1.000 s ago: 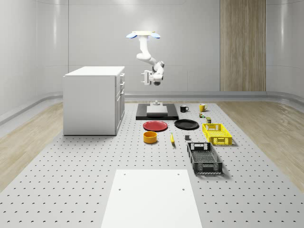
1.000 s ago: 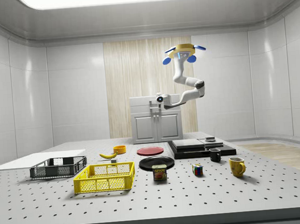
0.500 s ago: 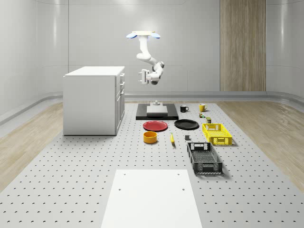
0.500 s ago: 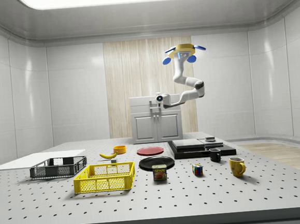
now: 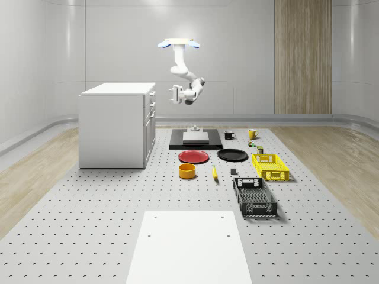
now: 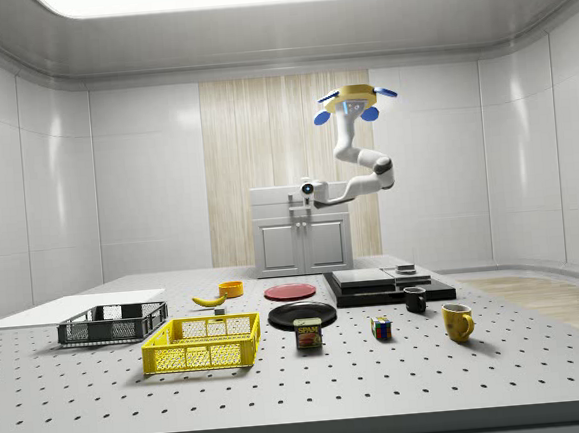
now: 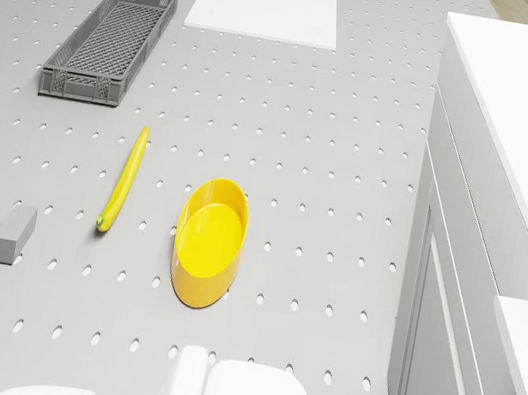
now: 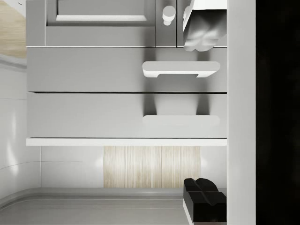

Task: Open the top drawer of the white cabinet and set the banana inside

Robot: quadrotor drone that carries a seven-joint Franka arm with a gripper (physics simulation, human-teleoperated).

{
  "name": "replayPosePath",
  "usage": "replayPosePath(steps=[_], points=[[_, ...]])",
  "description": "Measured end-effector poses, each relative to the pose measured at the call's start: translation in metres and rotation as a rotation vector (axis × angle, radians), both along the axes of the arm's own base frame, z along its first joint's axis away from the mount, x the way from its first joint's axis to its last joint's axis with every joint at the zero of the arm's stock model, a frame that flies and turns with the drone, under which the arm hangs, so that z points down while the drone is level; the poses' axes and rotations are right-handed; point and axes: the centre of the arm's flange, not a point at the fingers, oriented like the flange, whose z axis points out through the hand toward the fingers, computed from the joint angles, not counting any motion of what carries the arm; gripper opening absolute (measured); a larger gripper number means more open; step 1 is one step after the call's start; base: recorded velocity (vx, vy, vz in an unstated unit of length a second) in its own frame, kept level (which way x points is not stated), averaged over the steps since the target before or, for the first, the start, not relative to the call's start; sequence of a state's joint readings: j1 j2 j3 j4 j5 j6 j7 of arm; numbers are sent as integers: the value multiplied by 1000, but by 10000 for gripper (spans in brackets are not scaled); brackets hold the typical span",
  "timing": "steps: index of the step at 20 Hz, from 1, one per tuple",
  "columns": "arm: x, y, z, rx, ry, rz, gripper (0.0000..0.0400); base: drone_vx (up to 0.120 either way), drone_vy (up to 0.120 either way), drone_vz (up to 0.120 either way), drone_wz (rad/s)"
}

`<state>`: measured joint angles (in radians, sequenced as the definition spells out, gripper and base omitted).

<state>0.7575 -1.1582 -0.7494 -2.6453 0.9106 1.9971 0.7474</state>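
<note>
Risk: I'm hovering beside the white cabinet (image 5: 115,124), gripper (image 5: 176,94) w/ fingers spread, approaching top drawer handle (image 8: 181,120); misaligned, they'll be hitting the drawer front instead.

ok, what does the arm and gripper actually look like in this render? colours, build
Drone: yellow-tan body with blue rotor discs. Arm: glossy white rounded links, with a dark grey joint band at the elbow. Gripper: a white block-shaped hand in the whole-scene view. In the wrist view one fingertip pad is black and the other looks pale grey. No cables or markings show.
</note>
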Motion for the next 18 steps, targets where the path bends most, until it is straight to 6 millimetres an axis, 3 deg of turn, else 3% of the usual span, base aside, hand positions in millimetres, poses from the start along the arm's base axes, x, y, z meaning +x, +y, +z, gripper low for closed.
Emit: replayPosePath(steps=[18], points=[[1,100,-2,1,0,0,400,0,0,0,0]])
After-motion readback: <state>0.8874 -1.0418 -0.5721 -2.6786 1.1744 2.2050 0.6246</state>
